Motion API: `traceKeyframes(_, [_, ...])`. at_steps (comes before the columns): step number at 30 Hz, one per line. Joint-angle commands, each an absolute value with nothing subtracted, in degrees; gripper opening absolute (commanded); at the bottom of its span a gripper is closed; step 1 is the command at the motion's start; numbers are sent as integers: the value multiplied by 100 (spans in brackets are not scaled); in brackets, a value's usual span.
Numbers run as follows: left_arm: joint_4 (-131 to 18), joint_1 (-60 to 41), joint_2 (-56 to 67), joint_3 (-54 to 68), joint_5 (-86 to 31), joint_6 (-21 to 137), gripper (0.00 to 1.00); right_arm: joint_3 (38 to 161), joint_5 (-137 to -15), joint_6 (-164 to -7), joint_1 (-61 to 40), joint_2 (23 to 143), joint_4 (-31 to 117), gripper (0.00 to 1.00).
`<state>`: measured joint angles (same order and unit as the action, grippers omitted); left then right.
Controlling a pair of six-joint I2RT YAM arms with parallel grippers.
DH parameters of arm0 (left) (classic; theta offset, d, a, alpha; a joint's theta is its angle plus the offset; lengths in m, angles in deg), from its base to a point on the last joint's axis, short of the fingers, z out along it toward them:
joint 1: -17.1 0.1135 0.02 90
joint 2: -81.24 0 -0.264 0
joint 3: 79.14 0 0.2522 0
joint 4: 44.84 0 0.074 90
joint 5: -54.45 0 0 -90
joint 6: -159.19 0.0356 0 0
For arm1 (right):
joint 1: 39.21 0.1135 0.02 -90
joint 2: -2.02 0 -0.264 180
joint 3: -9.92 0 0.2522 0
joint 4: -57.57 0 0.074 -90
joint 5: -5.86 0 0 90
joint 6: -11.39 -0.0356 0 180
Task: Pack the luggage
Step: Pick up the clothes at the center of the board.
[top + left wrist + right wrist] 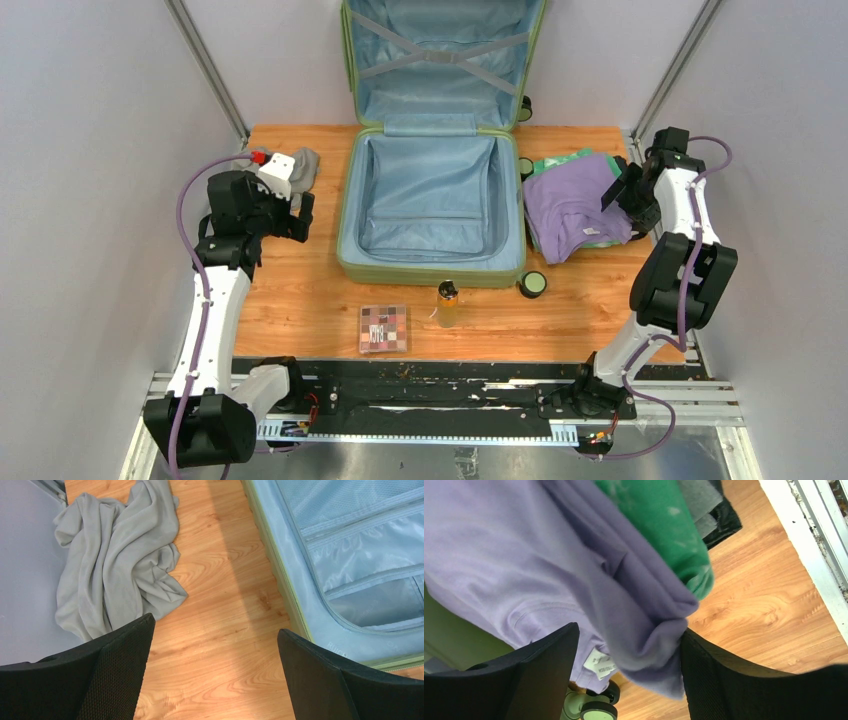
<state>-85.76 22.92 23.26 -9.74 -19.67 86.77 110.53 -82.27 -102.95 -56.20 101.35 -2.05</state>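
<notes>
The luggage (349, 215) lies open mid-table, its light-blue lining bare and its lid (440, 60) propped upright behind. In the left wrist view its lined wall (350, 555) is at the right. My left gripper (215, 625) hangs open over bare wood between the suitcase and a crumpled grey cloth (115, 555), holding nothing. My right gripper (629, 630) is open around a hanging fold of the purple shirt (524, 545). The fold touches one finger (724, 680) and stands apart from the other. In the top view this gripper (615, 190) is at the shirt's right edge.
The purple shirt (575, 205) tops a pile with a green garment (659, 520) and dark clothes, right of the suitcase. A small amber bottle (447, 303) and a flat patterned box (383, 328) lie near the front edge. A suitcase wheel (533, 285) juts at the front right corner.
</notes>
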Motion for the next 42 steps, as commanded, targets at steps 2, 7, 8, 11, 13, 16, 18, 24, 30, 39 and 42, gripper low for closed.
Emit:
traceKeyframes(2, [-8639,2294,2358,-995,-1967,8735,100,11247,-7908,-10371,-5873,10294,-221,75])
traceKeyframes(7, [-8616,2298,2331,-992,-1963,8740,100,11434,-7772,-10404,-5960,10467,-187,73])
traceKeyframes(8, [-8613,2297,2325,-992,-1971,8746,100,11482,-7669,-10415,-5969,10504,-151,72])
traceKeyframes(11, [-8608,2298,2323,-1007,-1988,8753,100,11576,-7375,-10474,-5980,10570,5,68])
traceKeyframes(13, [-8595,2292,2316,-1026,-1998,8758,100,11617,-7228,-10491,-5974,10626,47,65])
traceKeyframes(16, [-8583,2298,2330,-1036,-2008,8746,100,11590,-7201,-10506,-5977,10681,47,63])
traceKeyframes(18, [-8576,2294,2339,-1036,-2008,8747,100,11552,-7146,-10500,-5973,10695,80,58])
traceKeyframes(24, [-8575,2298,2367,-1075,-2004,8765,100,11416,-6898,-10463,-5849,10631,230,45])
traceKeyframes(30, [-8584,2297,2397,-1071,-1987,8752,100,11455,-6975,-10378,-5751,10596,203,24])
traceKeyframes(39, [-8579,2295,2437,-1089,-1992,8771,100,11447,-7474,-10287,-5825,10678,-116,20])
traceKeyframes(42, [-8600,2298,2423,-1073,-1998,8766,100,11493,-7119,-10306,-5821,10704,-29,9])
